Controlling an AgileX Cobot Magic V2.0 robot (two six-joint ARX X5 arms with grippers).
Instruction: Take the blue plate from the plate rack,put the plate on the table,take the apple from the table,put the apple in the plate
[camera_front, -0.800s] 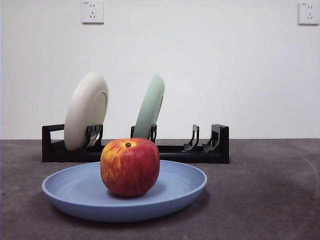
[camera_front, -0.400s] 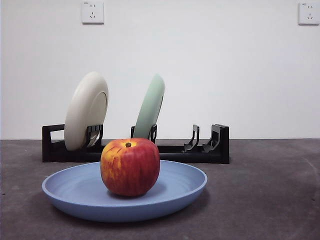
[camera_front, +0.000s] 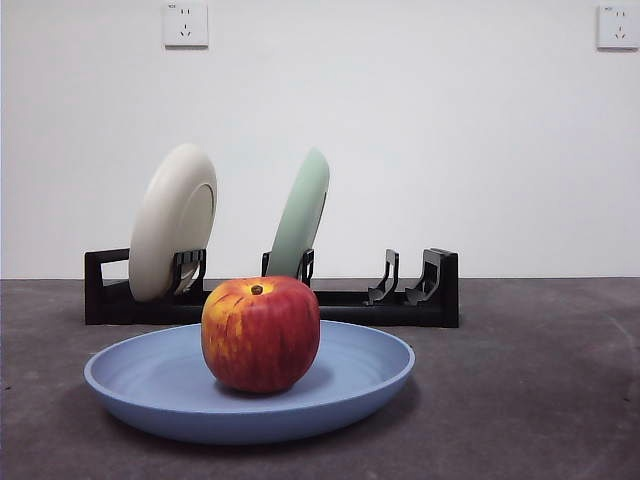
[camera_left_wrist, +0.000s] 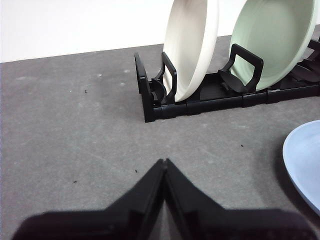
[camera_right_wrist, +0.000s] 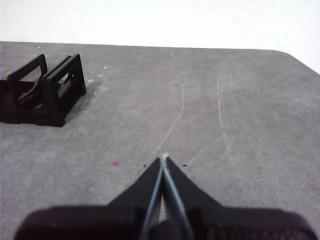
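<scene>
The red apple sits in the middle of the blue plate, which lies flat on the dark grey table in the front view. The plate's edge also shows in the left wrist view. Behind it stands the black plate rack, also seen in the left wrist view and, by its end, in the right wrist view. My left gripper is shut and empty, to the side of the rack. My right gripper is shut and empty over bare table.
The rack holds a cream-white plate and a pale green plate, both upright; they also show in the left wrist view, cream and green. A white wall with two sockets stands behind.
</scene>
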